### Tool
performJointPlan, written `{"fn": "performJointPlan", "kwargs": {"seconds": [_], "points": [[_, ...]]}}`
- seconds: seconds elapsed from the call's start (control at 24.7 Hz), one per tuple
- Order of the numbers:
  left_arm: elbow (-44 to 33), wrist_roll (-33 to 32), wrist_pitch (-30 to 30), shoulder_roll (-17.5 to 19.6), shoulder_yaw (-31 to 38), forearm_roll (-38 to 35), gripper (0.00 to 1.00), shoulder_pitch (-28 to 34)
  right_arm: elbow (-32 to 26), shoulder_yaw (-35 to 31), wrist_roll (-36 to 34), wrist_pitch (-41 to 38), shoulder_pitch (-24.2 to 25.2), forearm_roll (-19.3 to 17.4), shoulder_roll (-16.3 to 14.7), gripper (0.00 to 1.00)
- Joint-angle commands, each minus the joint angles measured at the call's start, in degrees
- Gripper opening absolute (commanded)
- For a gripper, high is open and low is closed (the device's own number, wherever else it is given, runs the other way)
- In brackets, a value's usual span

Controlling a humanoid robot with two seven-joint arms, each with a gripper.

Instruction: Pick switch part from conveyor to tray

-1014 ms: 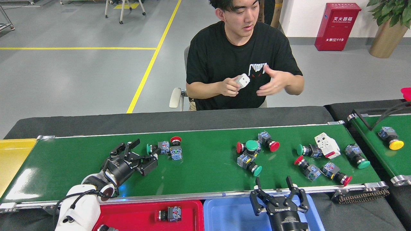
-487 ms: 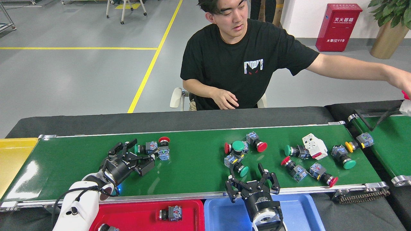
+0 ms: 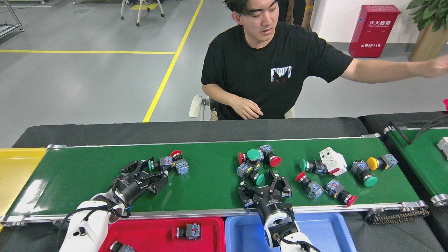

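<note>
Our right gripper (image 3: 266,185), jaws spread and empty, sits just short of the green-capped switch part (image 3: 254,177), probably lying crosswise; left gripper (image 3: 148,171), closing, is well apart.

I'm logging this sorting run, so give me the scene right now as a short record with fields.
conveyor: green belt carrying scattered switch parts
left gripper: closing, low over the belt beside a green-capped switch part
right gripper: open, just below the middle cluster
red tray: holds one switch part in full view
blue tray: nothing seen in it
person: seated behind, arm outstretched
</note>
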Motion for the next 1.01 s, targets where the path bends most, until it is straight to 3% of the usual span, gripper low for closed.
{"fn": "performJointPlan", "kwargs": {"seconds": [0.0,0.16,0.41,0.49,0.53,0.61,0.65,0.69,0.73,0.77,0.89,0.97], "points": [[-3.03,1.86,-3.92,0.57,0.23,0.19,0.08,1.03,-0.02,0.06,-0.11,-1.14,-0.82,-0.06,0.43,0.14],[-16.22,2.30,-5.41,2.68,0.40,0.19,0.08,10.00,-0.37,0.06,-0.11,-2.72,-0.65,-0.41,0.26,0.02],[-37.40,2.38,-5.41,6.46,2.51,1.25,0.09,26.26,-7.84,1.38,-0.19,-3.07,3.22,-0.24,-0.01,0.02],[-42.76,2.30,-5.41,7.43,3.92,1.33,0.15,30.74,-12.76,3.84,-0.19,-4.13,6.47,-0.24,-0.27,0.02],[-45.13,2.21,-5.41,8.04,4.97,1.33,0.28,33.29,-15.75,5.25,-0.19,-4.83,8.49,-0.24,-0.54,0.02],[-49.70,1.95,-5.41,7.87,7.87,1.33,0.84,38.65,-22.26,9.20,-0.19,-7.11,12.80,-0.15,-1.77,0.02],[-51.11,2.03,-5.41,7.16,9.90,1.42,1.00,40.67,-24.63,11.75,-0.28,-8.35,14.73,-0.06,-2.38,0.04],[-51.73,2.12,-5.41,6.72,11.83,1.42,1.00,41.82,-26.12,13.95,-0.55,-9.22,16.05,0.12,-2.91,0.11],[-52.25,2.12,-5.41,6.20,13.76,1.60,1.00,43.05,-27.53,16.67,-0.72,-9.75,17.28,0.29,-3.70,0.50],[-52.52,2.12,-5.41,5.84,15.17,2.04,1.00,43.84,-28.32,19.04,-0.81,-9.75,17.90,0.73,-4.40,1.00],[-52.96,2.30,-5.41,4.88,19.74,3.80,1.00,45.51,-28.59,21.07,-1.07,-10.02,18.34,0.99,-5.02,1.00],[-52.61,2.30,-5.41,2.42,29.31,5.82,1.00,47.09,-28.76,20.89,-0.98,-9.93,18.16,0.99,-4.93,1.00]]}}
